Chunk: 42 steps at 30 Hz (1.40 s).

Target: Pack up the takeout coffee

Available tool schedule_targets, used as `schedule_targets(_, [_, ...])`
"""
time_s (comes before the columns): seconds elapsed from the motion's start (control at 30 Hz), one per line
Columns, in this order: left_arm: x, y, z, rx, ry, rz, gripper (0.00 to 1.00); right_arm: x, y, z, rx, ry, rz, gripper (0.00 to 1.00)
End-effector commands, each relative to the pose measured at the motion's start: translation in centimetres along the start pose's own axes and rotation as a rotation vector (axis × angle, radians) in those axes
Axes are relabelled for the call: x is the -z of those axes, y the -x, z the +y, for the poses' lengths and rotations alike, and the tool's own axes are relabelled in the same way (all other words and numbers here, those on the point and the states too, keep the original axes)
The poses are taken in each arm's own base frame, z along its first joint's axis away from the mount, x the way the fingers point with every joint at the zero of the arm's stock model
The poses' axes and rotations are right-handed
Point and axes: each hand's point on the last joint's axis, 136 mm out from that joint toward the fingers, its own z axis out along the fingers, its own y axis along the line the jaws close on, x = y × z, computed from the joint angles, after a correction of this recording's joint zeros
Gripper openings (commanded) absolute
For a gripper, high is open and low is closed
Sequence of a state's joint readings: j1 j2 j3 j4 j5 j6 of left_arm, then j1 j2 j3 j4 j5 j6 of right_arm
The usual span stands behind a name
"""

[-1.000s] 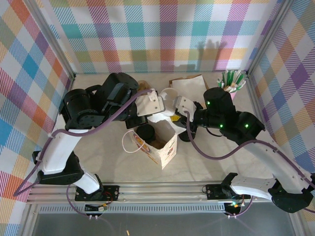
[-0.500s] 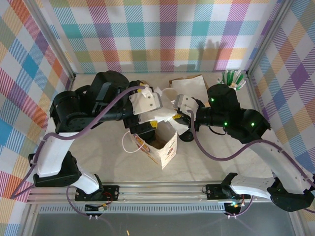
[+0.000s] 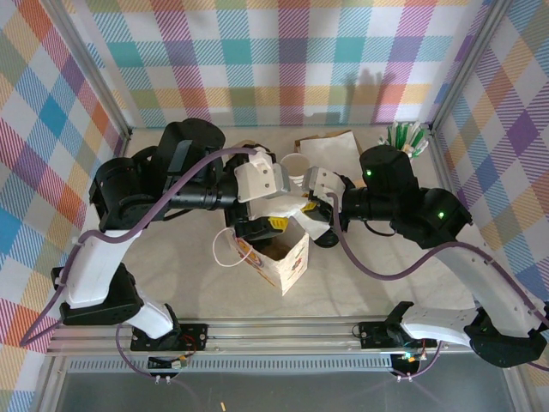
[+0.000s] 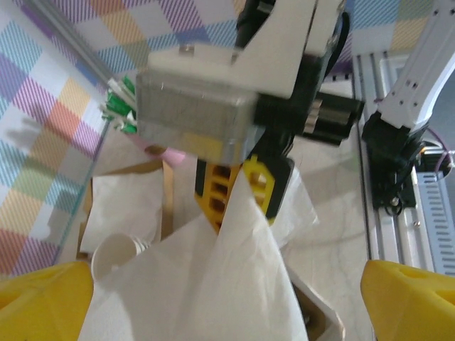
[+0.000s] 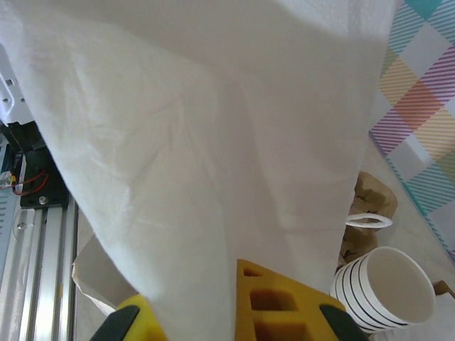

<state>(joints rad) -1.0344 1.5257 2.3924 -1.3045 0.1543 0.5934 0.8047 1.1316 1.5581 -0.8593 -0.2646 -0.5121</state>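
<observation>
Takeout coffee (image 3: pixel 254 230), round black lid, sits beside creased white napkin (image 4: pixel 213 284).

We log a beige marbled surface (image 3: pixel 369 279). On it: open white paper bag with a loop handle (image 3: pixel 287 257) at centre, stacked cream paper cups (image 3: pixel 296 165) behind, flat white paper sheets (image 3: pixel 333 150), green-and-white straws in a pink holder (image 3: pixel 401 137) back right.

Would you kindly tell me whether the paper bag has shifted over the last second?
No. The paper bag stays put, its near corner equally far from the front rail.
</observation>
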Motion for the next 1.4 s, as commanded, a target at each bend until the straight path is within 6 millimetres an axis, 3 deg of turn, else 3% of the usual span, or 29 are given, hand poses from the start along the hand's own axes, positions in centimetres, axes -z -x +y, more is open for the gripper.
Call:
schedule_targets(0.0, [0.0,1.5,-1.2,0.001,-0.057,-0.081,0.96,0.7,1.3,0.5,0.0,0.025,-0.04,0.0])
schedule_targets(0.23, [-1.9,-3.0,-2.0,0.02,-0.08,0.104,0.97,1.2,2.1,0.5,-0.012,0.024,-0.069,0.0])
schedule_targets(0.47, [-0.9,-6.1,-1.3,0.015,0.019,0.187,0.9,1.6,2.1,0.8,-0.032,0.038,-0.081,0.0])
schedule_targets(0.73, [0.5,-6.8,-1.6,0.025,0.033,0.195,0.58,1.7,2.1,0.9,-0.043,0.046,-0.08,0.0])
schedule_targets(0.83, [0.8,-6.6,-1.6,0.041,0.036,0.181,0.36,1.6,1.9,0.9,-0.042,0.042,-0.075,0.0])
schedule_targets(0.97, [1.5,-6.4,-1.3,0.056,0.059,0.164,0.2,1.6,1.8,0.8,-0.036,0.033,-0.078,0.0])
schedule_targets(1.07, [2.2,-6.1,-0.9,0.063,0.088,0.148,0.07,1.3,1.5,0.7,-0.028,0.025,-0.073,0.08])
schedule_targets(1.1, [2.6,-6.0,-0.8,0.067,0.1,0.145,0.01,1.1,1.4,0.5,-0.024,0.021,-0.068,0.17])
schedule_targets(1.13, [3.0,-5.9,-0.6,0.076,0.11,0.146,0.0,1.0,1.2,0.3,-0.024,0.011,-0.063,0.33])
schedule_targets(1.2, [3.6,-6.1,-0.5,0.095,0.124,0.163,0.0,0.9,1.1,-0.3,-0.021,-0.022,-0.058,0.5])
schedule_targets(1.37, [5.5,-8.3,-0.7,0.184,0.145,0.278,0.0,1.3,0.9,-1.5,0.017,-0.119,-0.072,0.64])
